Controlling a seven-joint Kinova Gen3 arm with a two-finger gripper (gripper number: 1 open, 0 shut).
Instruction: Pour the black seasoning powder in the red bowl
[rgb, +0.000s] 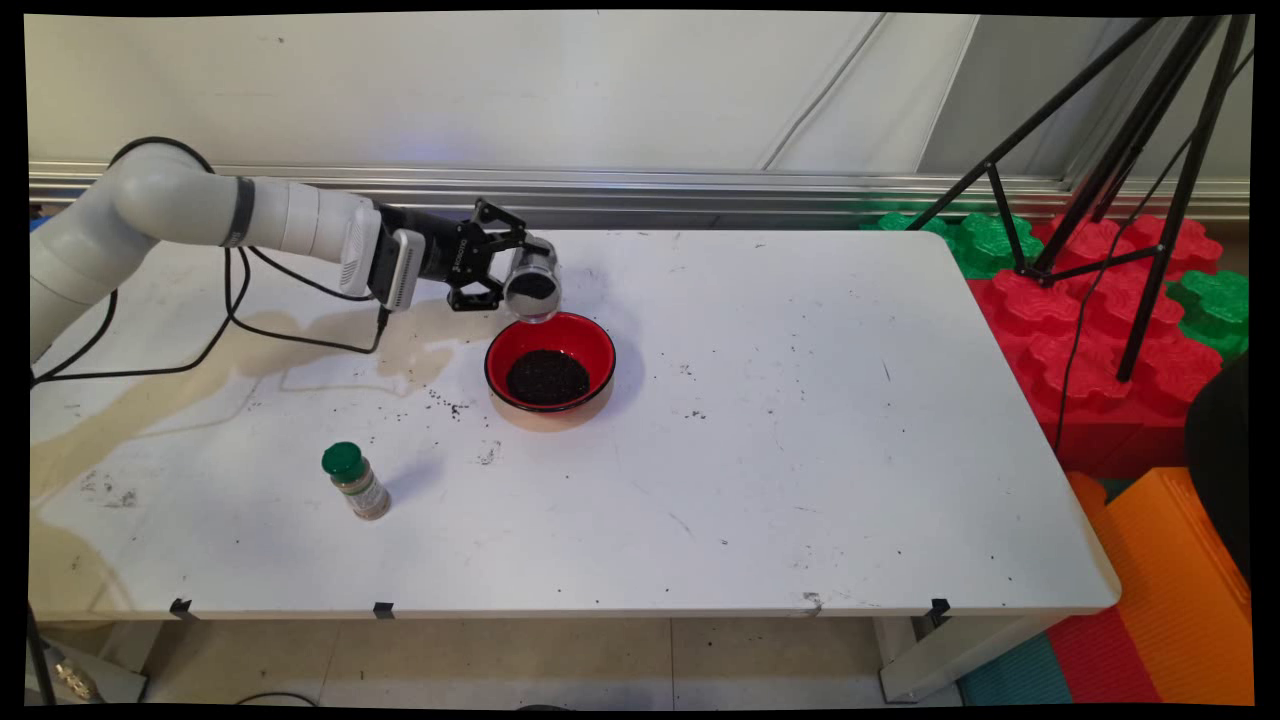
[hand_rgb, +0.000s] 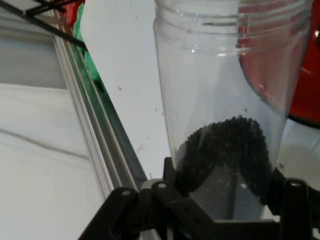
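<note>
The black two-finger end effector (rgb: 515, 272), clamped on a light, slippery clear plastic cup (rgb: 532, 280) near its base, tips it over the red bowl of dark grains (rgb: 550, 365).

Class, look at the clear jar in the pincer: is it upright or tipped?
Tipped. The clear jar lies roughly sideways in the pincer, mouth over the red bowl's rim; black grains remain inside it.
</note>
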